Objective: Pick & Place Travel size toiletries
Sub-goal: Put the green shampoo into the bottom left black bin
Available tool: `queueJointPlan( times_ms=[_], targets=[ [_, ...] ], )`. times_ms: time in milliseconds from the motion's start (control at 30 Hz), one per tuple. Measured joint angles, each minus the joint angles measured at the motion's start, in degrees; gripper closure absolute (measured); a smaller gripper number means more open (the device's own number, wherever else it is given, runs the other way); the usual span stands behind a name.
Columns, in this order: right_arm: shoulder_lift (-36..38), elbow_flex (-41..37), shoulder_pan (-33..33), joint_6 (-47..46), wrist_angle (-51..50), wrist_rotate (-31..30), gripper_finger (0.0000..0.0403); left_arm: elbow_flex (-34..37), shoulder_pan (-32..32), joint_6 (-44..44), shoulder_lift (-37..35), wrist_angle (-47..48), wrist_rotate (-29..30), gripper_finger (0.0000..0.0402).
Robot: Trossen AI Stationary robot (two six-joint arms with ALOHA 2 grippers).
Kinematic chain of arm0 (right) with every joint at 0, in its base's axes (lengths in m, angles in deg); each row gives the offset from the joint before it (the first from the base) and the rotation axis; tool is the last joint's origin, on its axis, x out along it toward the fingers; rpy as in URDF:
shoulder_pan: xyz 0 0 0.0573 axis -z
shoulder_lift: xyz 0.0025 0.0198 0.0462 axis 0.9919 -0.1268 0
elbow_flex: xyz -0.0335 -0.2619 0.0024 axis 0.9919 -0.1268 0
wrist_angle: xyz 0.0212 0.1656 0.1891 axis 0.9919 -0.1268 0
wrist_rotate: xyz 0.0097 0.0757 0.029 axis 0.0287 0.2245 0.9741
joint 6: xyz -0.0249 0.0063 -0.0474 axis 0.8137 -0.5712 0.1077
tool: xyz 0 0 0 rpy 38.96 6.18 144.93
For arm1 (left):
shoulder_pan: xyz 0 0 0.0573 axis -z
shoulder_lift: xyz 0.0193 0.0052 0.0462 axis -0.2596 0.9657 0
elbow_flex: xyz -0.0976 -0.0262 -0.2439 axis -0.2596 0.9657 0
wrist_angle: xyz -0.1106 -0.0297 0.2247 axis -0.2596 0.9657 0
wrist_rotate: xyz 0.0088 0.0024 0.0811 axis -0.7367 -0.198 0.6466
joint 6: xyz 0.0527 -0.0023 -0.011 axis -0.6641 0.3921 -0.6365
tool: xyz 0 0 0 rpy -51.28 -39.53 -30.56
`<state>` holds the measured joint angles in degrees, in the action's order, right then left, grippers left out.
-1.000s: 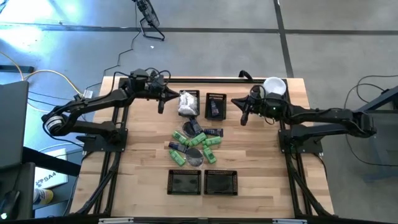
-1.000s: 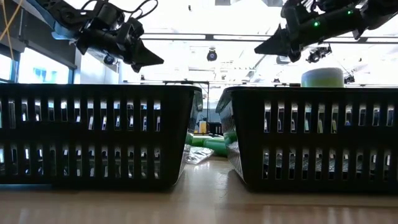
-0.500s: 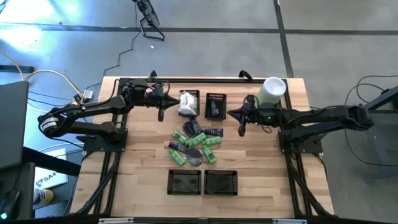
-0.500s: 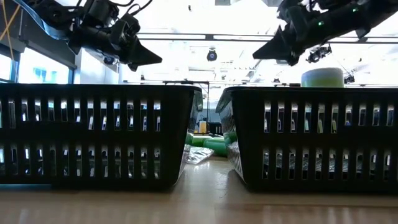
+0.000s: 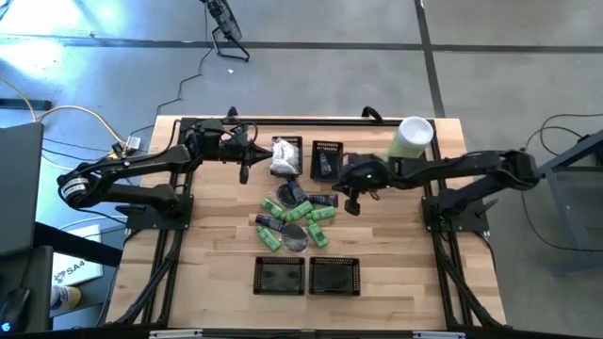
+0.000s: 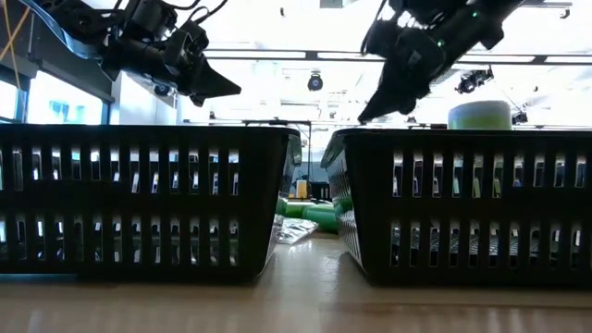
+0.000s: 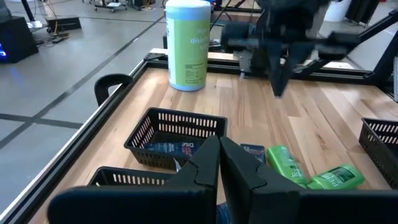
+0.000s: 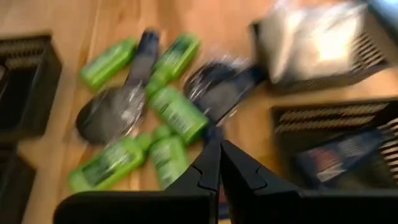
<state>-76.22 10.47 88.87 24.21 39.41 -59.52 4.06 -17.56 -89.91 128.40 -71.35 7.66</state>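
Observation:
The travel size toiletries [image 5: 293,219] lie heaped mid-table: green bottles [image 8: 177,112], dark packets, clear-wrapped bits and a grey disc [image 5: 296,238]. White crinkly packets [image 5: 285,156] fill one far basket, and a dark blue packet [image 5: 325,165] lies in the basket beside it. My right gripper [image 5: 353,203] is shut and hangs above the table just right of the heap, fingers tipped down [image 8: 219,144]. My left gripper [image 5: 244,168] is shut [image 7: 219,142], in the air left of the white-packet basket. Both hang high in the low view, left gripper [image 6: 222,88] and right gripper [image 6: 366,115].
Two black mesh baskets [image 5: 280,275] [image 5: 335,275] stand side by side near the table's near edge and fill the low view's foreground. A tall pale-green cylinder with a white lid [image 5: 413,137] stands at the far right corner. Bare wood lies left and right of the heap.
My right gripper has swung from near the far right baskets toward the table's left and near edge, coming close to the heap. It has come lower and tipped its fingers more steeply down. It stays shut. The toiletries have not moved.

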Motion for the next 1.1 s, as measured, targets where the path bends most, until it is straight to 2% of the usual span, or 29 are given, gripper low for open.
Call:
queueJointPlan(
  times_ms=[167,367,467,700,800,933,1100],
  targets=[
    [-4.80,0.78,-0.02,0.41,0.06,5.20,0.0400,0.00,0.01,-0.09,0.00,0.00,0.00,0.0390],
    [-8.99,0.78,-0.32,1.52,0.73,2.44,0.0386,0.00,0.00,-0.09,0.00,-0.01,-0.02,0.0390],
    [-10.67,0.78,-0.66,1.95,1.06,2.71,0.0352,0.00,0.00,-0.07,0.00,0.00,-0.02,0.0390],
    [-13.39,0.78,-2.39,2.27,2.43,5.25,0.0221,0.00,0.01,-0.07,0.00,0.00,-0.04,0.0390],
    [-13.75,0.76,-2.58,2.23,2.99,7.06,0.0178,0.00,0.00,-0.07,0.00,0.00,-0.07,0.0390],
    [-13.73,0.78,-2.53,2.01,3.65,7.31,0.0149,0.00,0.01,-0.07,0.02,0.00,-0.22,0.0390],
    [-13.73,0.76,-2.53,1.99,4.17,7.23,0.0148,0.00,-0.01,-0.07,0.02,0.00,-0.22,0.0390]
  ],
)
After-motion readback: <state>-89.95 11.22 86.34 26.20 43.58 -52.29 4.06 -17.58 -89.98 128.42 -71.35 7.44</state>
